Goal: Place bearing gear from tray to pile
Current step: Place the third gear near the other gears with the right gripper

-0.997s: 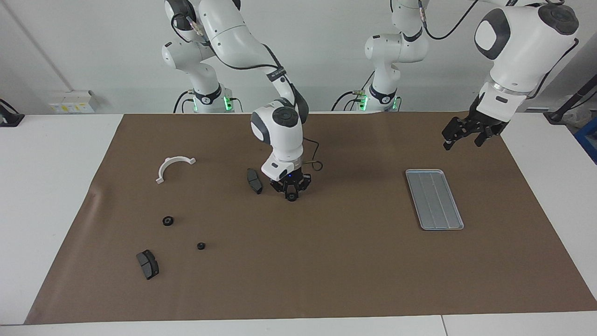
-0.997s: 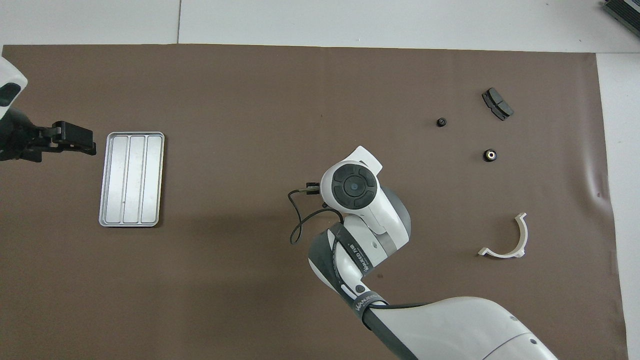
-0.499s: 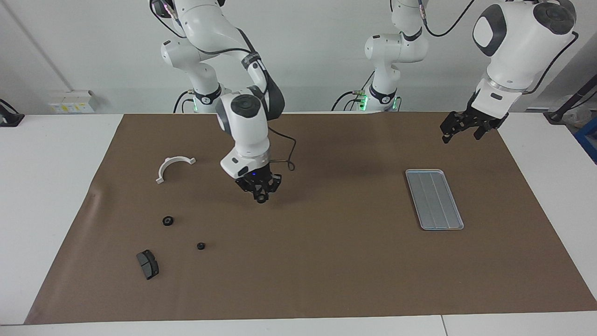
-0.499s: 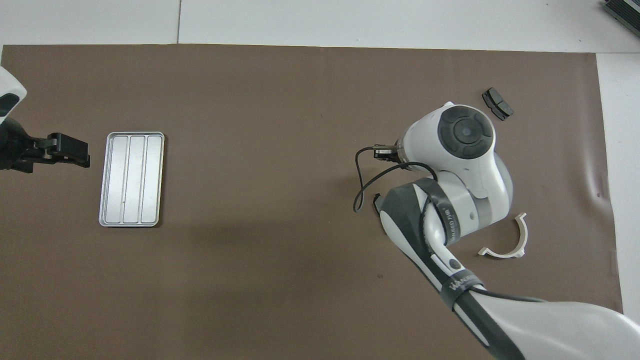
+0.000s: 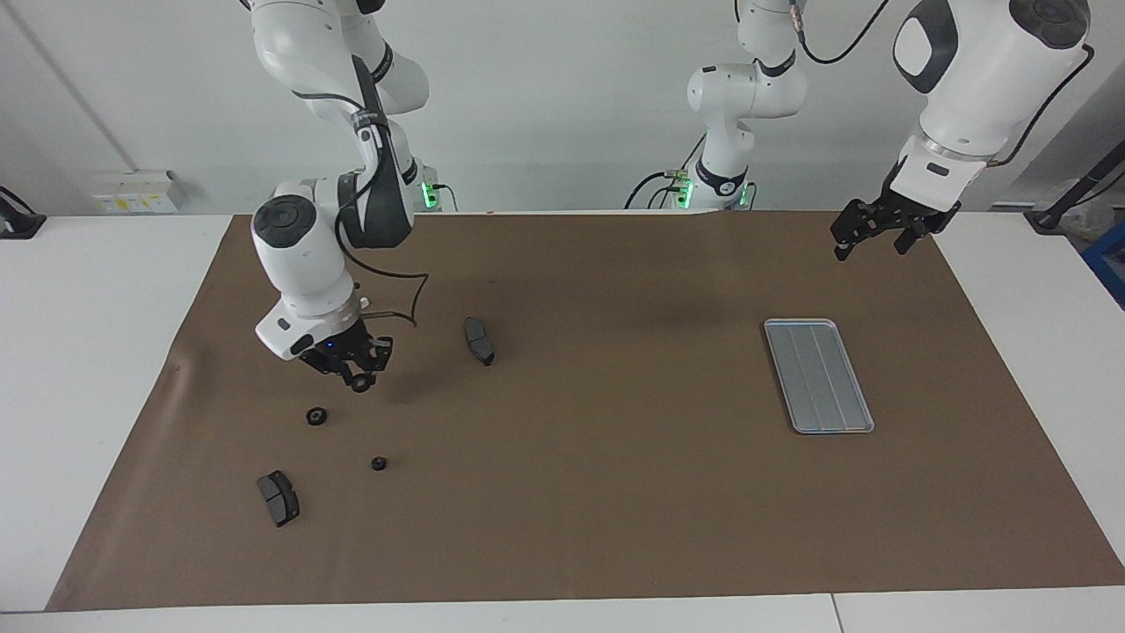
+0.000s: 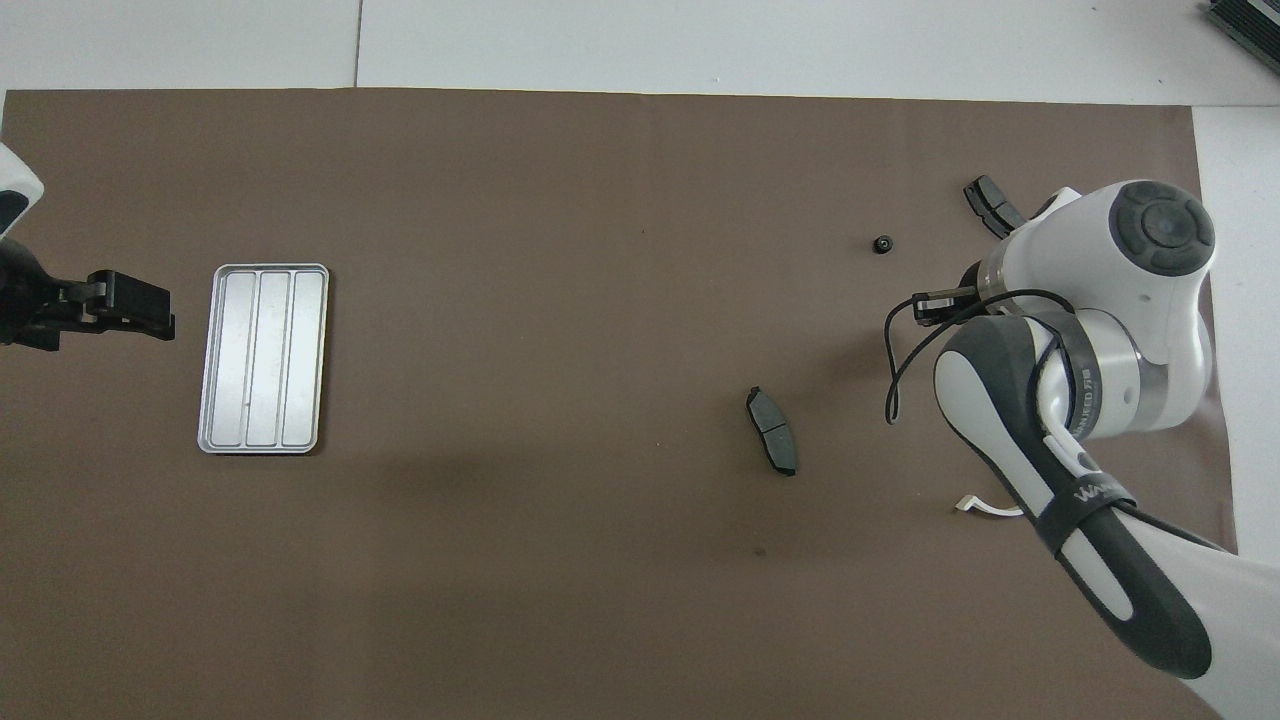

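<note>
My right gripper [image 5: 359, 381] is shut on a small dark bearing gear [image 5: 359, 383] and holds it above the mat over the pile, beside a loose gear [image 5: 316, 416]. In the overhead view the right wrist hides this gripper. The pile lies toward the right arm's end: two dark brake pads [image 5: 479, 340] [image 5: 278, 498], a second small gear [image 5: 379, 462] and a white half-ring bracket, of which only a tip [image 6: 985, 508] shows in the overhead view. The silver tray [image 5: 817, 374] [image 6: 263, 357] holds nothing. My left gripper [image 5: 870, 239] [image 6: 130, 305] waits open in the air beside the tray.
A brown mat [image 5: 615, 492] covers the table, with white table margins around it. The right arm's black cable [image 5: 400, 303] hangs in a loop by its wrist. A brake pad [image 6: 772, 444] and a small gear [image 6: 883, 243] show in the overhead view.
My right gripper has carried the gear from the middle of the mat to the right arm's end, over the pile. The left gripper has drifted slightly toward the robots.
</note>
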